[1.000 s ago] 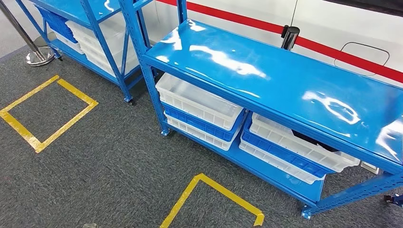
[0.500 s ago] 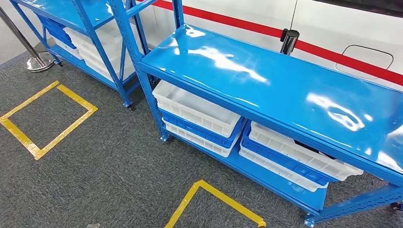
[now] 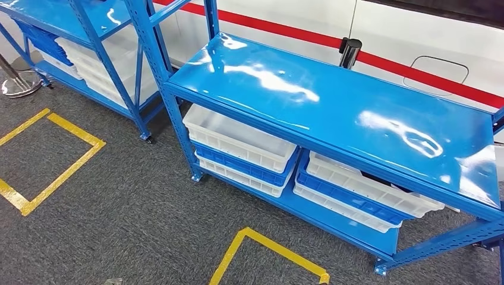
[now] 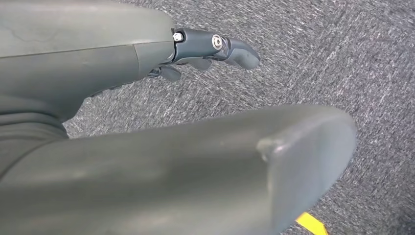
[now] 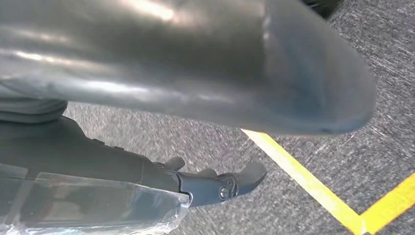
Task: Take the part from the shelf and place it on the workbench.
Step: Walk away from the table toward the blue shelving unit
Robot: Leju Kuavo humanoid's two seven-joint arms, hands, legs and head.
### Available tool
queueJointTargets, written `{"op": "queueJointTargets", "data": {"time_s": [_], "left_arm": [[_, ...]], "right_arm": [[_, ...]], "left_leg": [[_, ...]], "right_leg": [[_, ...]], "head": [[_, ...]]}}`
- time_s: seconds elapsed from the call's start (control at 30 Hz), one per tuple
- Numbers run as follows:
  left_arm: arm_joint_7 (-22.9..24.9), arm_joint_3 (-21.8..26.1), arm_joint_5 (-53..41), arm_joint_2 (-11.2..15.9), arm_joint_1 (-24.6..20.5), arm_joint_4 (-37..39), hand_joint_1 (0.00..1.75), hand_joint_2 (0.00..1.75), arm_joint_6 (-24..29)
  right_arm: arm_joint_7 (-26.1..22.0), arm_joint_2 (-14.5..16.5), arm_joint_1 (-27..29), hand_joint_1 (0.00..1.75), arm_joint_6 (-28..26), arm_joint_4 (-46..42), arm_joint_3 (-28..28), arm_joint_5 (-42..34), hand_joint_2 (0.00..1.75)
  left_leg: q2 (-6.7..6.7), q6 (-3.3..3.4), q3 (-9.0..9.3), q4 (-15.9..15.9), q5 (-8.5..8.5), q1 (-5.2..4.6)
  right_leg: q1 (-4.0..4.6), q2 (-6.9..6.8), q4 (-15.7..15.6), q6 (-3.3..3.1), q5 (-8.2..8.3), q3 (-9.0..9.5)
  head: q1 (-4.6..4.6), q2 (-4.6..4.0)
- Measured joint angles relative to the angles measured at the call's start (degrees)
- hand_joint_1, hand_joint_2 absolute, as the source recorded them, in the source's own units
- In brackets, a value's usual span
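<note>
Facing the blue shelf (image 3: 333,113), both hands hang with fingers (image 4: 230,49) loosely apart, empty; misjudged footing could clip its frame.

Two stacks of crates (image 3: 243,142) sit side by side on the shelf's (image 3: 333,113) lower level; a second shelf (image 3: 71,24) stands to its left, floor tape (image 3: 267,249) in front.

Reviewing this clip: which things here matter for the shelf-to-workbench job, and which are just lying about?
Job: blue shelf; stacked crates on its lower level; dark item in the right-hand top crate, possibly the part; left hand, right hand, both empty.
Lying about: yellow floor tape; chrome post base; second shelf unit.
</note>
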Motion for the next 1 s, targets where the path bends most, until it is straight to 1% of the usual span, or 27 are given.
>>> {"op": "queueJointTargets", "data": {"time_s": [0.03,0.07,0.1,0.13,0.17,0.2,0.23,0.27,0.33,0.37,0.4,0.43,0.47,0.5,0.53,0.57,0.6,0.67,0.7,0.73,0.77,0.8,0.87,0.9,0.93,0.97,1.0], "left_arm": [[0.04,0.00,0.00,-0.02,0.00,0.01,0.00,0.00,0.03],[0.05,0.00,0.00,-0.04,-0.01,0.01,0.00,0.00,0.05],[0.06,0.00,0.00,-0.08,-0.02,0.01,0.00,0.00,0.08],[0.06,0.00,-0.01,-0.14,-0.03,0.01,0.00,0.00,0.08],[0.06,0.00,-0.01,-0.18,-0.04,0.01,0.00,0.00,0.09],[0.07,0.00,-0.02,-0.21,-0.04,0.01,0.00,0.00,0.09],[0.08,0.00,-0.04,-0.22,-0.04,0.01,0.00,0.00,0.11],[0.09,0.00,-0.05,-0.22,-0.05,0.01,0.00,0.00,0.13],[0.12,0.00,-0.07,-0.21,-0.09,-0.01,0.00,0.00,0.19],[0.13,0.00,-0.07,-0.21,-0.11,-0.02,0.00,0.00,0.21],[0.13,0.00,-0.07,-0.22,-0.13,-0.03,0.00,0.00,0.24],[0.13,-0.01,-0.08,-0.23,-0.14,-0.03,0.00,0.00,0.26],[0.15,-0.01,-0.08,-0.24,-0.13,-0.03,0.00,0.00,0.27],[0.19,-0.01,-0.09,-0.24,-0.10,-0.03,0.00,0.00,0.28],[0.22,-0.02,-0.09,-0.23,-0.09,-0.03,0.00,0.00,0.28],[0.27,-0.02,-0.09,-0.23,-0.08,-0.03,0.00,0.00,0.28],[0.28,-0.02,-0.09,-0.22,-0.07,-0.03,0.00,0.00,0.29],[0.30,-0.01,-0.09,-0.20,-0.08,-0.03,0.00,0.00,0.30],[0.31,0.00,-0.09,-0.19,-0.08,-0.03,0.00,0.00,0.30],[0.33,-0.01,-0.09,-0.18,-0.07,-0.03,0.00,0.00,0.29],[0.34,-0.01,-0.09,-0.17,-0.07,-0.03,0.00,0.00,0.29],[0.37,-0.02,-0.09,-0.17,-0.09,-0.03,0.00,0.00,0.28],[0.40,-0.02,-0.08,-0.17,-0.19,-0.04,0.00,0.00,0.29],[0.41,-0.02,-0.08,-0.17,-0.25,-0.04,0.00,0.00,0.29],[0.40,-0.01,-0.07,-0.20,-0.29,-0.05,0.00,0.00,0.29],[0.39,-0.01,-0.07,-0.22,-0.31,-0.05,0.00,0.00,0.30],[0.39,0.00,-0.07,-0.24,-0.29,-0.05,0.00,0.00,0.30]], "right_arm": [[-0.01,-0.02,0.09,0.00,-0.03,0.00,0.00,-0.01,0.00],[-0.02,-0.06,0.21,0.00,-0.05,0.00,0.00,-0.02,0.00],[-0.02,-0.12,0.32,0.00,-0.07,0.00,0.00,-0.03,0.00],[-0.02,-0.19,0.37,0.00,-0.09,-0.01,0.00,-0.03,0.00],[-0.02,-0.25,0.34,0.00,-0.11,-0.03,0.00,-0.03,0.00],[-0.03,-0.28,0.24,0.00,-0.13,-0.05,0.00,-0.03,0.00],[-0.06,-0.28,0.14,0.00,-0.14,-0.08,0.00,-0.02,0.00],[-0.10,-0.27,0.06,0.00,-0.14,-0.10,0.00,-0.02,0.00],[-0.19,-0.19,0.05,0.00,-0.15,-0.11,-0.01,-0.01,0.00],[-0.22,-0.17,0.10,0.00,-0.15,-0.11,-0.01,-0.01,0.00],[-0.25,-0.16,0.13,0.00,-0.15,-0.11,-0.02,-0.01,0.00],[-0.27,-0.13,0.13,0.00,-0.15,-0.11,-0.02,0.01,0.00],[-0.30,-0.14,0.12,0.00,-0.15,-0.11,-0.02,0.03,0.00],[-0.32,-0.13,0.12,0.00,-0.14,-0.11,-0.02,0.08,0.00],[-0.34,-0.11,0.14,0.00,-0.14,-0.11,-0.02,0.13,0.00],[-0.34,-0.10,0.22,0.00,-0.13,-0.11,-0.02,0.17,0.00],[-0.34,-0.10,0.29,0.00,-0.13,-0.11,-0.02,0.21,0.00],[-0.34,-0.08,0.34,0.00,-0.13,-0.11,-0.02,0.22,0.00],[-0.34,-0.06,0.31,0.00,-0.13,-0.11,-0.02,0.23,0.00],[-0.35,-0.03,0.22,0.00,-0.13,-0.11,-0.02,0.23,0.00],[-0.36,-0.02,0.15,0.00,-0.13,-0.11,-0.02,0.22,0.00],[-0.36,0.01,0.09,0.00,-0.13,-0.12,-0.02,0.22,0.00],[-0.37,0.05,0.18,0.00,-0.13,-0.13,-0.02,0.22,0.00],[-0.37,0.07,0.28,0.00,-0.13,-0.12,-0.02,0.23,0.00],[-0.37,0.05,0.36,0.00,-0.13,-0.12,-0.02,0.23,0.00],[-0.37,0.02,0.36,0.00,-0.13,-0.12,-0.02,0.23,0.00],[-0.37,-0.02,0.27,0.00,-0.13,-0.12,-0.02,0.23,0.00]], "left_leg": [[0.50,0.14,0.00,0.01,-0.09,-0.24],[0.94,0.23,0.02,0.02,-0.17,-0.47],[1.35,0.26,0.10,0.04,-0.24,-0.67],[1.76,0.24,0.23,0.07,-0.34,-0.86],[2.18,0.15,0.38,0.16,-0.48,-1.05],[2.63,-0.03,0.52,0.38,-0.78,-1.35],[3.05,-0.25,0.65,0.59,-1.09,-1.56],[3.51,-0.48,0.77,0.78,-1.38,-1.72],[4.43,-0.90,0.97,1.00,-1.79,-1.73],[4.15,-1.24,0.96,1.40,-2.19,-1.58],[3.25,-1.66,0.65,2.50,-3.11,-1.32],[2.00,-2.16,-0.19,4.75,-4.68,-0.98],[0.62,-2.70,-1.61,8.15,-6.74,-0.58],[-0.13,-3.12,-3.44,12.14,-8.75,-0.21],[-0.40,-3.47,-5.18,15.63,-10.08,0.10],[-0.46,-3.72,-6.24,17.45,-10.22,0.40],[-0.52,-3.88,-6.13,16.76,-8.95,0.70],[-1.57,-3.95,-3.09,9.60,-4.14,1.29],[-2.94,-3.89,-1.28,5.71,-2.29,1.52],[-4.24,-3.78,-0.08,2.99,-1.30,1.63],[-5.14,-3.64,0.43,1.72,-1.07,1.63],[-5.42,-3.46,0.50,1.41,-1.27,1.54],[-4.46,-2.86,0.37,1.27,-1.23,1.18],[-3.76,-2.34,0.56,0.73,-0.92,1.17],[-3.11,-1.72,0.83,0.01,-0.52,1.11],[-2.34,-1.13,1.08,-0.73,-0.09,1.08],[-1.51,-0.68,1.22,-1.29,0.23,1.01]], "right_leg": [[0.00,-0.14,2.99,0.02,-0.96,-1.66],[0.01,-0.24,3.99,0.31,-0.98,-2.29],[0.03,-0.43,2.38,0.75,0.02,-1.58],[0.09,-0.97,-1.25,1.16,1.62,0.20],[0.26,-2.34,-5.80,1.27,3.32,2.49],[0.43,-3.68,-9.65,1.19,4.78,4.38],[0.59,-4.62,-12.14,0.89,5.67,5.58],[0.73,-5.11,-13.26,0.52,6.10,6.05],[0.46,-3.87,-13.39,0.04,6.40,6.19],[0.16,-3.28,-13.46,-0.16,6.54,6.40],[-0.19,-2.67,-13.53,-0.44,6.72,6.64],[-0.54,-2.08,-13.60,-0.69,6.88,6.87],[-0.55,-1.46,-13.59,-0.82,6.96,6.85],[-0.57,-0.84,-13.57,-0.93,7.02,6.86],[-0.56,-0.14,-13.56,-0.92,7.01,6.87],[-0.58,0.57,-13.54,-0.90,7.00,6.93],[-0.60,1.33,-13.53,-0.88,6.99,7.05],[-0.71,2.85,-13.55,-0.83,6.96,7.37],[-0.75,3.49,-13.56,-0.75,6.95,7.44],[-0.65,3.99,-13.54,-0.53,6.96,7.39],[-0.59,4.37,-13.53,-0.27,7.00,7.21],[-0.59,4.77,-13.53,0.11,7.08,6.95],[-0.80,5.72,-13.88,1.06,7.40,6.40],[-0.85,5.79,-13.89,1.46,7.48,6.20],[-0.73,5.05,-13.31,1.61,7.17,5.68],[-0.53,3.78,-11.68,1.47,6.30,4.65],[-0.40,2.17,-8.70,1.06,4.86,3.14]], "head": [[0.01,-0.01],[0.02,-0.01],[0.03,0.00],[0.03,0.00],[0.05,0.00],[0.00,0.00],[-0.05,-0.01],[-0.07,-0.01],[-0.10,-0.01],[-0.08,-0.01],[-0.16,-0.01],[-0.21,-0.01],[-0.28,-0.01],[-0.33,-0.01],[-0.32,-0.01],[-0.33,0.00],[-0.33,0.00],[-0.34,0.00],[-0.33,-0.01],[-0.33,-0.01],[-0.32,-0.01],[-0.36,-0.01],[-0.45,0.01],[-0.43,0.01],[-0.32,0.01],[-0.17,0.00],[0.05,-0.01]]}}
